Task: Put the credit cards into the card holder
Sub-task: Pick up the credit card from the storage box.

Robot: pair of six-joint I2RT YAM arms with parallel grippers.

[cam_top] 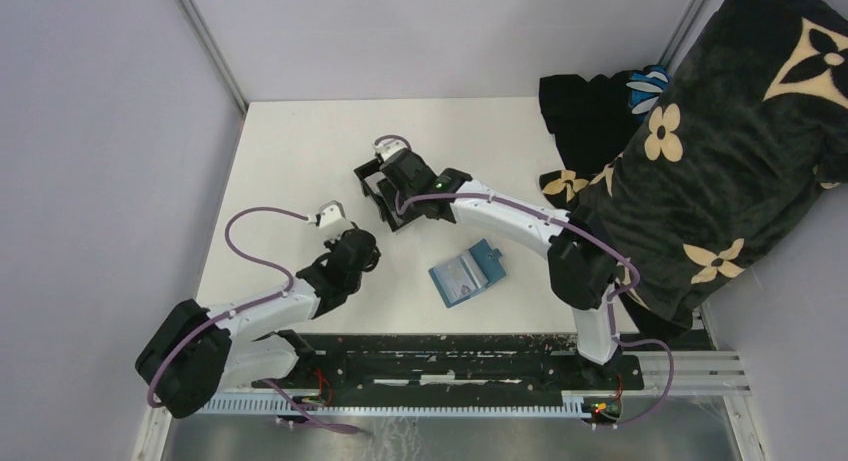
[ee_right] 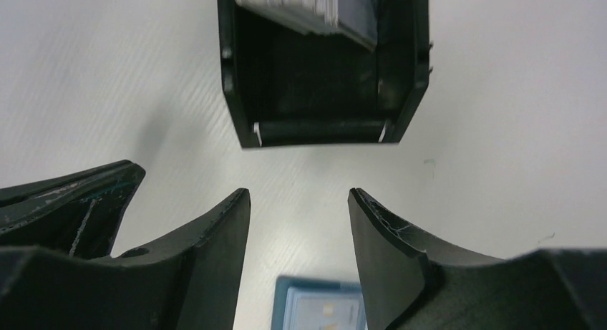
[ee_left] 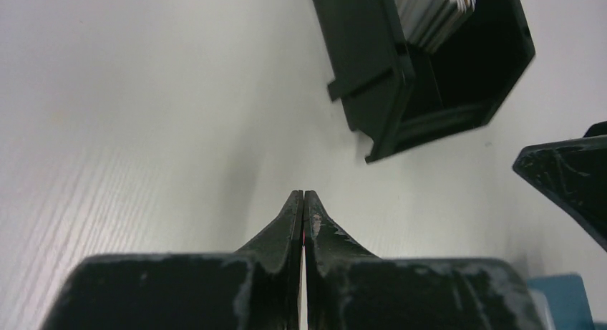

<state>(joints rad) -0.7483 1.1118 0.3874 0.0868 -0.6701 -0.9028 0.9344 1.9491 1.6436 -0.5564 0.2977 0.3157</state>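
Worktop (cam_top: 290, 161), white and square-cornered, fills the middle of what we see. A dark blanket (cam_top: 740, 141) with pale flower shapes spills over its right edge and far right corner. The right arm (cam_top: 520, 216) reaches from the near edge toward the middle, and the left arm (cam_top: 270, 306) bends in from the near left corner.

A black box (cam_top: 365, 181), open-topped, sits a little left of the worktop's middle. The right gripper (ee_right: 299, 197) hangs just on the box's near side, its jaws standing apart with only bare worktop between them. The left gripper (ee_left: 303, 197) is near the box's left side, apart from it, with its jaws pressed together on nothing we can make out.

The card holder (cam_top: 467, 273) lies open and flat toward the near edge, right of the middle, well apart from the box. In the right wrist view it shows below the parted fingers, on the side away from the box. Its left half looks paler from above, though we cannot tell whether a card is in it.

The credit cards (ee_right: 286, 1) stand packed on edge at the far end of the box, beyond the right gripper's fingertips and touched by neither gripper.
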